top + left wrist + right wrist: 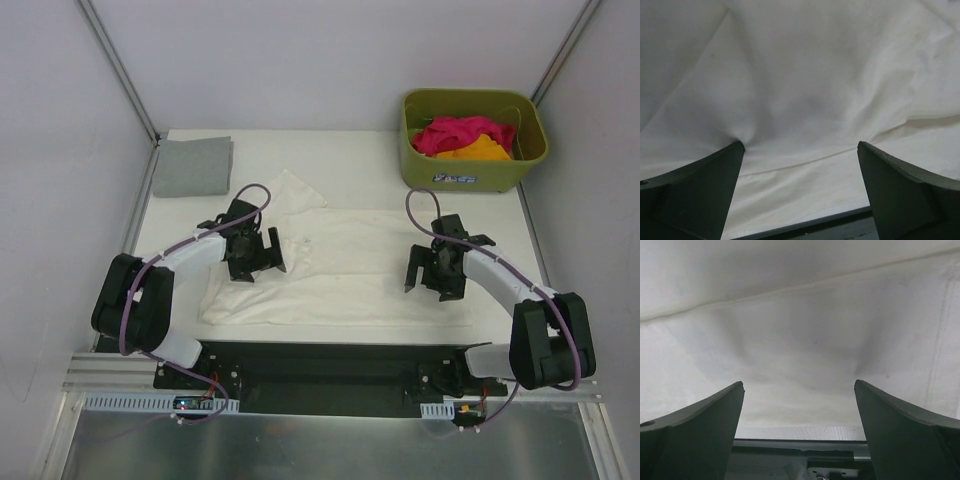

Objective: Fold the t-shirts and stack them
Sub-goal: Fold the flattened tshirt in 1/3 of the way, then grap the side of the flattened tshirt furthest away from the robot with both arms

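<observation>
A large cream-white t-shirt (350, 262) lies spread across the table, one sleeve (290, 190) pointing to the far left. My left gripper (256, 255) is open, its fingertips pressing down on the shirt's left part (805, 100). My right gripper (432, 272) is open, its fingertips down on the shirt's right part (805, 335). A folded grey t-shirt (192, 166) lies at the far left corner. Magenta-pink (455, 132) and orange (478, 148) shirts sit crumpled in the basket.
The olive-green plastic basket (470, 172) stands at the far right corner. A black strip (330, 362) runs along the table's near edge by the arm bases. Grey walls close in the table on the left, right and far sides.
</observation>
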Controlling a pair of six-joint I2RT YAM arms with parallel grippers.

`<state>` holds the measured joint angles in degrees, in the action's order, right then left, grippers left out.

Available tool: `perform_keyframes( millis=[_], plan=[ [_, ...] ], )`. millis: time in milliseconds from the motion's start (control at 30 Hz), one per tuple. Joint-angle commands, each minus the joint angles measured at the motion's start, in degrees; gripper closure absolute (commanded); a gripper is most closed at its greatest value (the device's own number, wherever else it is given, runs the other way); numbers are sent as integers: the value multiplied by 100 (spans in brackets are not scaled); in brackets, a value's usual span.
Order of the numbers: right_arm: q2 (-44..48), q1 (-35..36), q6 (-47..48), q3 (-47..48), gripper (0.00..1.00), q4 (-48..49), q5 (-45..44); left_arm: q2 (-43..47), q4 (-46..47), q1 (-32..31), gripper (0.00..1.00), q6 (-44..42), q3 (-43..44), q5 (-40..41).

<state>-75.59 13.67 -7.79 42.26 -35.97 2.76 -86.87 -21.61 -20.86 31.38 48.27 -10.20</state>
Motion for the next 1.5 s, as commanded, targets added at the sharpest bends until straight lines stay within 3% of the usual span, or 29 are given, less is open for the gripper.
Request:
perform_keyframes(
  millis=[0,467,733,900,1033,1233,1333,1467],
  plan=[
    [-26,22,-407,-120,3,107,-189,345,201,65,1,492,-606,-62],
    [1397,74,-671,-1246,3,-244,216,1646,166,197,1,958,-1935,281],
    [1986,83,-548,-1054,3,-525,40,2191,-466,197,1,783,-1550,403],
    [2014,74,-478,-255,3,-728,-645,2184,-722,197,1,370,-320,791],
    [1671,-118,-355,282,3,-622,-804,1394,-749,205,1,115,804,967],
    [1135,-654,-91,1072,3,-499,-663,-749,-977,293,1,-491,3115,1300],
    [1029,-848,-47,1214,3,-482,-689,-2164,-1511,390,1,-948,4818,1616],
    [801,-1007,32,1250,3,-473,-655,-4436,-2286,478,1,-1729,7837,2013]
  ],
)
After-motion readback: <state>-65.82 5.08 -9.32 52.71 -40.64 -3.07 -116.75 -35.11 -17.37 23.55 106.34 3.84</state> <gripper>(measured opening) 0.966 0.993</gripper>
